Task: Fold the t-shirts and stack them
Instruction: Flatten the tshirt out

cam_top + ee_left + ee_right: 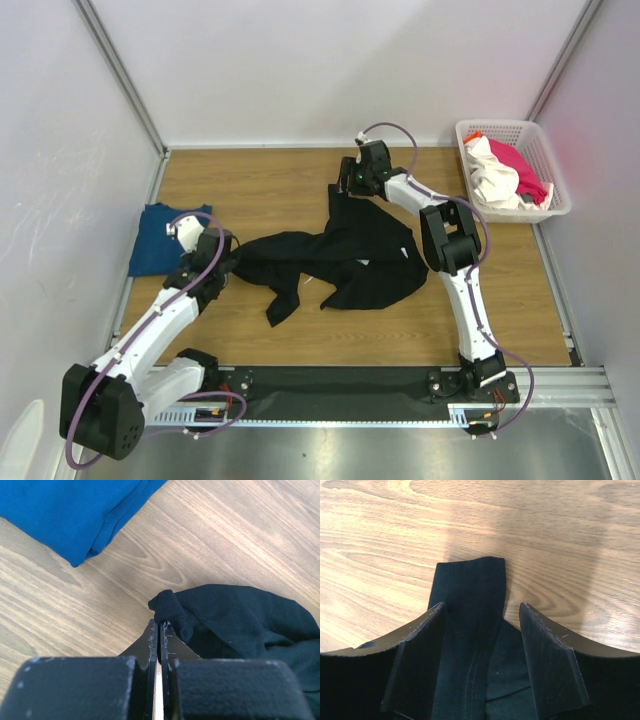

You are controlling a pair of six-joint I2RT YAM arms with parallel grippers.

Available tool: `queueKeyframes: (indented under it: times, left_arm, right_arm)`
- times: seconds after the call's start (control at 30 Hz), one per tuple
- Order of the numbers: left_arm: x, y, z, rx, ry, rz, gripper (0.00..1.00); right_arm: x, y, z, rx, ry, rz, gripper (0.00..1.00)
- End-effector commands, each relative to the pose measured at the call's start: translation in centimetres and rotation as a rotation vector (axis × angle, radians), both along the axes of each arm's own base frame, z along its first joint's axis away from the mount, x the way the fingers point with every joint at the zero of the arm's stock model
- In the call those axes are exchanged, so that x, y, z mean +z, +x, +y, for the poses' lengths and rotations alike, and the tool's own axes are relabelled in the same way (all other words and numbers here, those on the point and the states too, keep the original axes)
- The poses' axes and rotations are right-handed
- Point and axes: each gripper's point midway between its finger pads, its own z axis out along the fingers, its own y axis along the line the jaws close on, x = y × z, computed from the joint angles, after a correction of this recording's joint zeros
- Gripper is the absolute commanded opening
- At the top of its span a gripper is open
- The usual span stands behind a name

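Overhead view: a wooden table (300,330) carries a large black t-shirt (350,255), crumpled and bunched across its middle. A blue t-shirt (160,240) lies folded near the left edge, just clear of the black one. In the far right corner, a white lattice basket (500,125) holds a white t-shirt (490,180) and a pink-red t-shirt (522,165). The left fingers (232,262) meet the black shirt's left edge. The right fingers (348,185) sit at its far tip.

Left wrist view: the left fingers (150,645) are pressed together, pinching a small fold at the black shirt's edge (235,615). A corner of the blue shirt (75,515) lies beyond, on bare wood between.

Right wrist view: the right fingers (420,645) stand wide, one on each side of a narrow hemmed strip of the black shirt (470,590) lying flat on the table. They grip nothing.

The step appears to be spreading the black shirt flat before folding. The right fingers should likely drop and close squarely on the strip, back from its end, catching every layer. Then both arms would draw apart evenly, lifting just enough to shake out the bunching. The left pinch is shallow, so a gentle pull seems wise, or the cloth may slip. The left arm's path should stay off the folded blue shirt.
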Motion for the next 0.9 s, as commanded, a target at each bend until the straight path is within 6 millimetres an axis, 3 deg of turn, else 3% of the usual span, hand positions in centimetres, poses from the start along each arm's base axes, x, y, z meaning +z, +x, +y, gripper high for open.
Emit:
queueKeyframes:
  times: [0.0, 0.13, 0.23, 0.27, 0.33, 0.4, 0.43, 0.5, 0.53, 0.57, 0.6, 0.63, 0.67, 0.73, 0.77, 0.87]
  left_arm:
    - [0.5, 0.7, 0.0, -0.004, -0.002, -0.031, 0.0]
    - [0.6, 0.9, -0.1, -0.01, -0.008, -0.038, 0.0]
    - [0.9, 0.9, -0.1, -0.016, -0.009, -0.048, 0.0]
    - [1.1, 1.1, -0.2, -0.019, -0.009, -0.055, 0.0]
    - [1.5, 1.2, -0.2, -0.026, -0.001, -0.063, 0.0]
    - [2.7, 1.8, -0.3, -0.046, 0.011, -0.087, 0.0]
    - [3.0, 2.1, -0.5, -0.063, 0.016, -0.094, 0.0]
    - [4.8, 3.5, -1.0, -0.111, 0.043, -0.133, 0.0]
    - [5.2, 4.2, -1.2, -0.123, 0.054, -0.136, 0.0]
    - [6.6, 5.1, -1.3, -0.131, 0.067, -0.159, 0.0]
    - [7.3, 5.7, -1.5, -0.133, 0.072, -0.169, 0.0]
    - [8.2, 6.6, -1.7, -0.138, 0.075, -0.197, 0.0]
    - [9.8, 7.3, -2.2, -0.169, 0.078, -0.236, 0.0]
    - [11.7, 8.1, -3.1, -0.221, 0.074, -0.306, 0.0]
    - [13.6, 8.7, -3.8, -0.268, 0.077, -0.371, 0.0]
    - [16.8, 9.6, -4.6, -0.336, 0.113, -0.447, 0.0]
  right_arm:
    - [-0.3, -0.1, 1.6, 0.023, 0.04, -0.012, 0.64]
    - [-1.8, -0.1, 1.8, 0.018, 0.041, 0.011, 0.55]
    - [-2.3, 0.2, 1.8, 0.012, 0.046, 0.013, 0.36]
    - [-2.3, 0.3, 1.7, 0.01, 0.044, 0.013, 0.21]
    - [-1.0, 0.7, 1.5, -0.001, 0.053, -0.002, 0.0]
    - [0.1, 0.8, 0.6, -0.025, 0.06, -0.022, 0.0]
    - [3.1, 1.1, 0.3, -0.034, 0.077, -0.072, 0.0]
    - [5.2, 1.3, -1.2, -0.075, 0.064, -0.116, 0.0]
    - [8.0, 1.2, -1.9, -0.088, 0.066, -0.151, 0.0]
    - [9.4, 1.0, -2.6, -0.104, 0.06, -0.167, 0.0]
    - [10.3, 0.9, -3.6, -0.128, 0.051, -0.18, 0.0]
    - [9.6, -0.1, -4.4, -0.13, 0.032, -0.163, 0.0]
    - [13.2, -0.7, -4.9, -0.132, 0.054, -0.228, 0.0]
    - [14.0, -2.2, -6.2, -0.144, 0.034, -0.246, 0.0]
    - [16.9, -2.9, -6.7, -0.139, 0.034, -0.302, 0.0]
    - [19.1, -4.3, -8.2, -0.158, -0.004, -0.334, 0.0]
